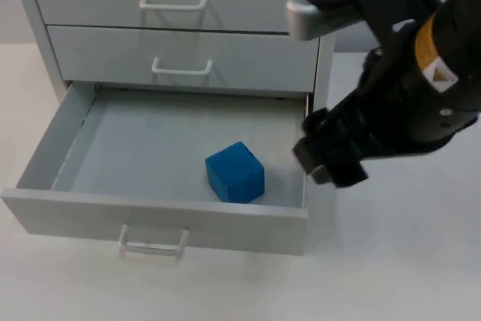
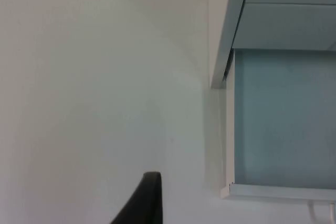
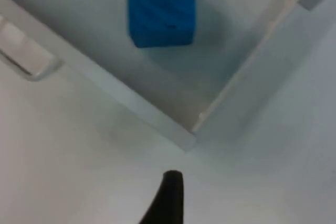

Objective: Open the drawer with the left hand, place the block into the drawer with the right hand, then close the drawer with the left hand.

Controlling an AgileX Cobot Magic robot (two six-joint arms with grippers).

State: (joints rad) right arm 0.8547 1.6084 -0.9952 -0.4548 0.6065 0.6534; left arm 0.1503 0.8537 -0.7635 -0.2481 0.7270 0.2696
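Standing pulled out from the pale grey cabinet (image 1: pixel 180 43), the bottom drawer (image 1: pixel 52 148) of grey sheet shows its whole floor in the top view. Its white loop handle (image 1: pixel 152 244) sits on the front panel, and two more drawers with the same handles are shut above it.

The left gripper (image 2: pixel 142 203) hangs over the white table top (image 2: pixel 94 103) beside the cabinet's left side; its wrist view takes in the outer corner of the cabinet and part of the open drawer's floor. One dark fingertip is seen there, and whether the fingers are apart or together cannot be told.

Further right, the blue cube-shaped block (image 1: pixel 235 173) rests on the drawer floor, near the front panel and toward the right half, touching neither side wall. In the right wrist view the block (image 3: pixel 161 9) lies inside the front right corner of the drawer (image 3: pixel 226 82), apart from both walls, with the handle (image 3: pixel 23 53) on the outside of the front panel.

The right gripper (image 1: pixel 327 163) hovers just outside the drawer's right wall, well above rim height, well clear of the block and holding nothing. How its fingers stand cannot be told.
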